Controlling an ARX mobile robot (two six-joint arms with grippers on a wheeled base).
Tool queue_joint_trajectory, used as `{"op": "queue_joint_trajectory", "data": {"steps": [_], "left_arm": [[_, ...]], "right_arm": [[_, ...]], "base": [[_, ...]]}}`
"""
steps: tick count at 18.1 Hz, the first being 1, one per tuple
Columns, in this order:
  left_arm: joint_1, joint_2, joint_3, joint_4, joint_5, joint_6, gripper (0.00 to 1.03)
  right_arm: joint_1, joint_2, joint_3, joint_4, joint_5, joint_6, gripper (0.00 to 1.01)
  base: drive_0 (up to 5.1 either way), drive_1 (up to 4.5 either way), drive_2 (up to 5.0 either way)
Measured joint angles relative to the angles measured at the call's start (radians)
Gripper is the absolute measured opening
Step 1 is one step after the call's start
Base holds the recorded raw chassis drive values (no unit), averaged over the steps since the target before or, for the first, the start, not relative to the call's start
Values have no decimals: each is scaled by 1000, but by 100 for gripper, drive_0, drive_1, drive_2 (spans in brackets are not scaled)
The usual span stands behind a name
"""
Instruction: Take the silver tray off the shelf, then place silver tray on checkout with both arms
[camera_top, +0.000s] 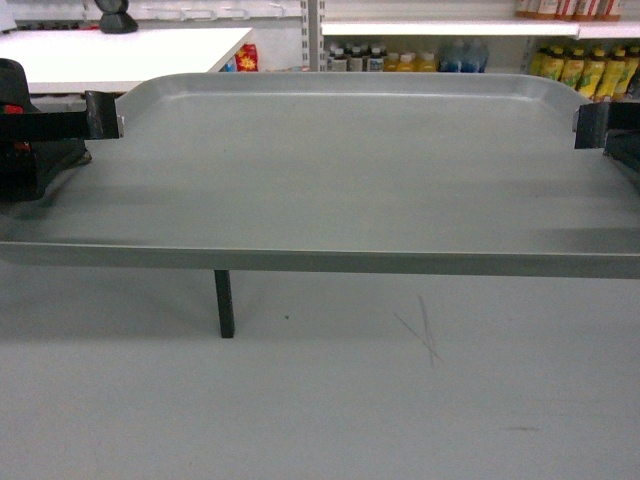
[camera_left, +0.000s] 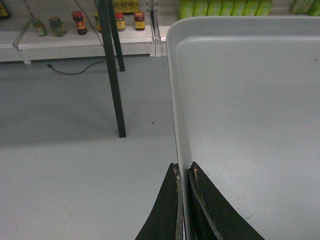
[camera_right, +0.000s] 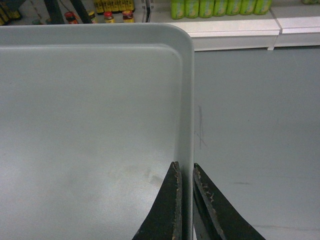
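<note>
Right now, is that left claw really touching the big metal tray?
Touching. In the left wrist view the left gripper has one jaw on each side of the silver tray rim, pinching it.

Grey floor (camera_top: 320, 400) below me, dark scuff marks (camera_top: 420, 330) on it right of centre. Yellow and orange drink bottles (camera_top: 585, 70) in row at far right, more bottles (camera_top: 400, 58) at back centre. Green bottles (camera_right: 220, 7) along low white ledge. Small jars (camera_left: 80, 22) with red lids at left, black cable (camera_left: 75, 70) lying on floor near them.
</note>
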Motion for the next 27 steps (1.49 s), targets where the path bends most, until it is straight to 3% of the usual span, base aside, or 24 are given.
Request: {"op": "queue_joint_trajectory", "data": {"steps": [27], "left_arm": [[-1, 0, 0, 1, -1, 0, 3]], "right_arm": [[0, 0, 0, -4, 1, 0, 3]], "base": [[-496, 244, 244]]}}
